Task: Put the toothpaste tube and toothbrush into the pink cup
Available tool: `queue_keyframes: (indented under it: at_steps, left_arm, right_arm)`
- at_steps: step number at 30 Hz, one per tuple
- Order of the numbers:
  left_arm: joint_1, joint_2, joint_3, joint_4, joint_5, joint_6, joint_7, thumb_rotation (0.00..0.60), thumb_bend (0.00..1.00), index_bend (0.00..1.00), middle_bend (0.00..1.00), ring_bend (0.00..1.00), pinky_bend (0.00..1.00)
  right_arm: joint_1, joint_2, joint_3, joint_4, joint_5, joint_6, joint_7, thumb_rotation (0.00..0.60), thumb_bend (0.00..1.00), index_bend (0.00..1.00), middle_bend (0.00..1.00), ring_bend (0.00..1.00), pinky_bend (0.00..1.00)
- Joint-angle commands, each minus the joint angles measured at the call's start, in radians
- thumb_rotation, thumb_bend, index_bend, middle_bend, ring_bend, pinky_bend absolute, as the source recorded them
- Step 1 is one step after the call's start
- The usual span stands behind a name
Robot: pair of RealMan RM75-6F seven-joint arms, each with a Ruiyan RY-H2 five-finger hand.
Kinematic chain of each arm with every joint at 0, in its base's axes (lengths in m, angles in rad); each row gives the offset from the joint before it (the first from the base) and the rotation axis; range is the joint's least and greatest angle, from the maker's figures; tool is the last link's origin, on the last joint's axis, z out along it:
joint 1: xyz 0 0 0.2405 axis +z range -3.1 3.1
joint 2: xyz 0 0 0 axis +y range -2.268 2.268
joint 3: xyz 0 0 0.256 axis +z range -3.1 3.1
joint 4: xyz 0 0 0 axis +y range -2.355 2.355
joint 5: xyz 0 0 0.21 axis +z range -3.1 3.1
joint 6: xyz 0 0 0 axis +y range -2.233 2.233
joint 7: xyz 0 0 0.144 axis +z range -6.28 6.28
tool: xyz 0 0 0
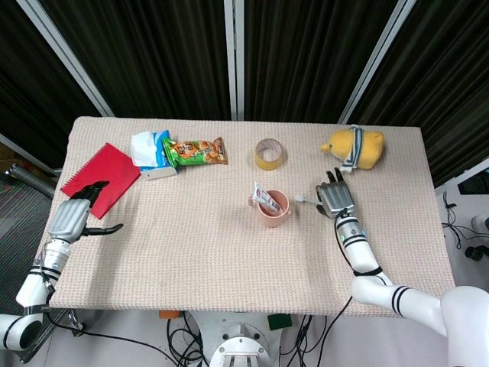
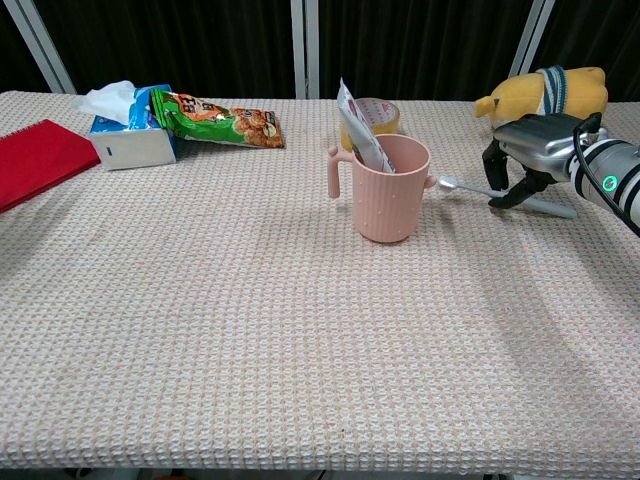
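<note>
Our right hand [image 2: 535,150] pinches the toothbrush [image 2: 500,193] just right of the cup [image 2: 390,190], its head lifted toward the rim; the toothpaste [image 2: 358,130] stands inside the cup; our left hand [image 1: 70,218] hovers over the table's [image 1: 191,252] left edge, empty, fingers apart

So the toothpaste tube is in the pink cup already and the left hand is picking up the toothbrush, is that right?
Not quite: it is the right hand on the toothbrush, as the chest view shows. The left hand is at the left table edge by the red notebook. The toothpaste tube is indeed in the pink cup.
</note>
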Motion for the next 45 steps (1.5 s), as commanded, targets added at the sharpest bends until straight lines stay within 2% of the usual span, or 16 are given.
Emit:
queue_keyframes:
  at_steps: [1,11,20,38,45]
  left_arm:
    - [0.0,0.0,0.0,-0.001,-0.001,-0.001,0.001,0.292,0.04,0.08,0.08,0.09,0.2]
    - [-0.001,0.0,0.002,-0.001,-0.003,-0.006,0.001,0.297,0.04,0.08,0.08,0.09,0.2]
    - [0.0,0.0,0.004,0.002,-0.001,-0.005,-0.004,0.295,0.04,0.08,0.08,0.09,0.2]
    - [-0.004,-0.016,0.013,0.013,-0.006,-0.029,-0.006,0.297,0.04,0.08,0.08,0.09,0.2]
    - [-0.006,-0.02,0.013,0.018,-0.006,-0.035,-0.01,0.299,0.04,0.08,0.08,0.09,0.2]
  right_arm:
    - [-0.002,0.002,0.002,-0.002,-0.005,0.004,0.005,0.6,0.75,0.66,0.51,0.09,0.0]
    - [-0.007,0.007,0.008,-0.01,-0.014,0.008,0.013,0.6,0.75,0.69,0.53,0.11,0.0]
    - [-0.013,0.046,0.028,-0.068,-0.016,0.037,0.01,0.6,0.75,0.7,0.54,0.11,0.0]
    - [-0.021,0.237,0.102,-0.378,-0.035,0.145,-0.004,0.6,0.75,0.71,0.54,0.11,0.0]
    - [0.011,0.263,0.123,-0.468,-0.032,0.158,-0.044,0.6,0.75,0.72,0.55,0.11,0.0]
